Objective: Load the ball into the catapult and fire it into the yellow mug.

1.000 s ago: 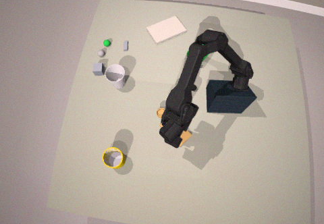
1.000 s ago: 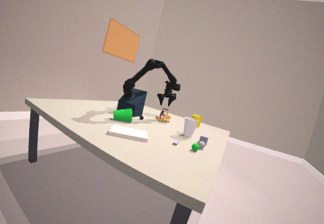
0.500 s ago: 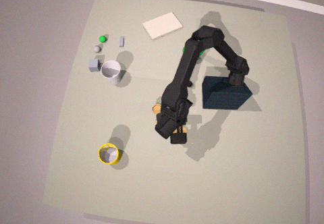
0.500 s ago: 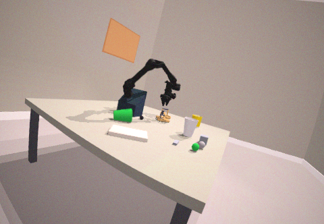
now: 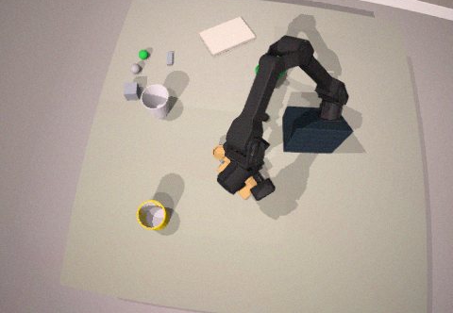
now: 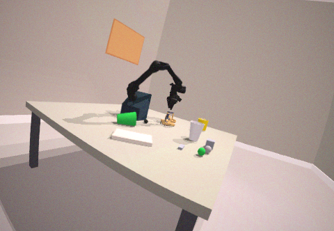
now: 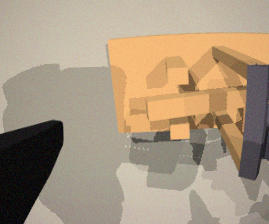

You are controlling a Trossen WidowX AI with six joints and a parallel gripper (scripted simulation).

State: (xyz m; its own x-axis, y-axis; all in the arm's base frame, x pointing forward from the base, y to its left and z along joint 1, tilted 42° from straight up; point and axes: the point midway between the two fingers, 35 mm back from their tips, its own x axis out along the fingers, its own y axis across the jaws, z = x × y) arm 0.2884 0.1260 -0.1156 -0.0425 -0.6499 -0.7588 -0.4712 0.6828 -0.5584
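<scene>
Hovering above the orange catapult (image 5: 246, 189) (image 6: 168, 122) (image 7: 185, 107), the arm's hand (image 6: 170, 108) (image 7: 174, 148) points down w/ its fingers wide apart & nothing between them. In the wrist view one black finger is at the L edge, a bit of the other at the R edge, w/ the catapult's orange base & beams btwn & beyond them. A dark bluish-gray bar (image 7: 255, 120) stands out on the catapult's R side in that view. In the top view the arm covers part of the catapult; its round orange cup end (image 5: 219, 152) pokes out on the side toward the mugs.

The yellow mug (image 5: 152, 215) (image 6: 204, 123) stands upright on the worktop (image 5: 330, 238) (image 6: 167, 161), well apart from the catapult. The white cup (image 5: 156, 101) (image 6: 195, 131) is upright too, w/ a gray cube (image 5: 131, 91) (image 6: 209, 143) just beside it. Near the cube: a gray ball (image 5: 136, 69) (image 6: 208, 149), a green ball (image 5: 143, 55) (image 6: 201, 152) & a small gray block (image 5: 170, 58) (image 6: 181, 147). Can't tell which ball is the task's one; a small black ball (image 5: 265, 117) (image 6: 146, 121) also sits on the worktop nr the arm's dark blue base (image 5: 309, 139) (image 6: 142, 105). A green cup (image 6: 126, 119) lies on its side nr the base, mostly under the arm from above, w/ a flat white slab (image 5: 227, 36) (image 6: 131, 137) nearby.
</scene>
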